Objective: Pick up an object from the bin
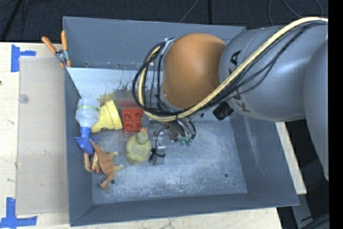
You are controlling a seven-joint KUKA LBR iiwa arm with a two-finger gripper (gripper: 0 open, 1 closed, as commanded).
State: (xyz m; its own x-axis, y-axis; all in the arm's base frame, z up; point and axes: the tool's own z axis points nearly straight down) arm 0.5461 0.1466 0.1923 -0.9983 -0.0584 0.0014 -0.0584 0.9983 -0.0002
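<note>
The grey arm reaches in from the right and covers much of the upper right of the bin. Its wrist carries a rounded orange cover, with a bundle of black and yellow cables looping round the cover's left side.

Below the cover, the gripper hangs low over the bin floor, near the middle and slightly left of it. Whether it is open or closed cannot be told, and nothing can be seen held in it.

All the loose things lie in the left part of the bin. Just beside the gripper, on its left, sits a yellow-green pear-shaped toy; whether the two touch cannot be told. Above that toy lies a red block, and a yellow cone lies against the block's left side. Further left, near the bin's left wall, is a clear plastic bottle with a blue piece below it. A brown toy animal lies lower left of the pear-shaped toy, a little apart from it.
</note>
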